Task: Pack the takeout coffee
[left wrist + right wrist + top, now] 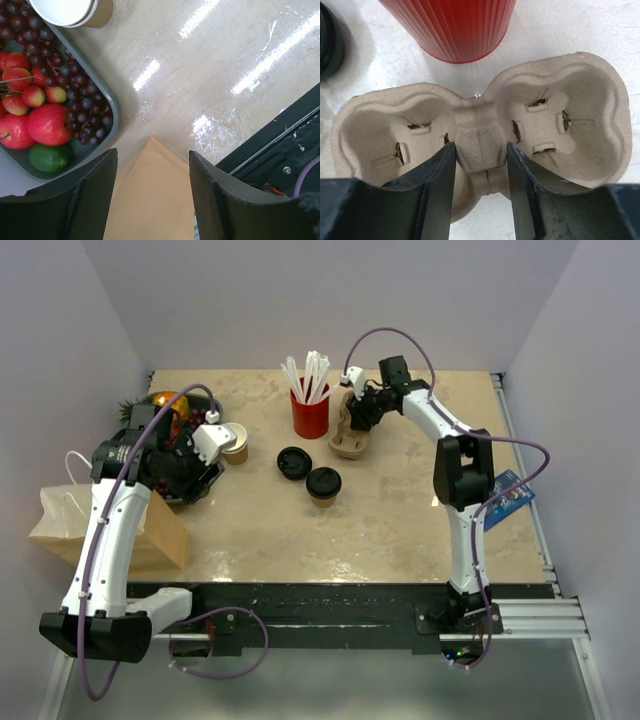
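The takeout coffee (323, 484), a short tan cup with a black lid, stands mid-table, apart from both grippers. Behind it, my right gripper (358, 418) reaches down into a pulp cup carrier (350, 440). In the right wrist view its fingers (437, 180) press either side of the carrier's (600, 100) centre bridge, so the right gripper (481, 145) is shut on it. My left gripper (152, 152) hangs open with nothing between its fingers, over a corner of the brown paper bag (150, 200) and next to the fruit tray (114, 107).
A red cup (310, 412) of white straws stands just left of the carrier. A loose black lid (292, 462) lies by the coffee. A lidless tan cup (235, 443) sits beside the fruit tray (150, 405). The paper bag (100, 520) stands at the left edge, and a blue packet (510, 495) lies at the right.
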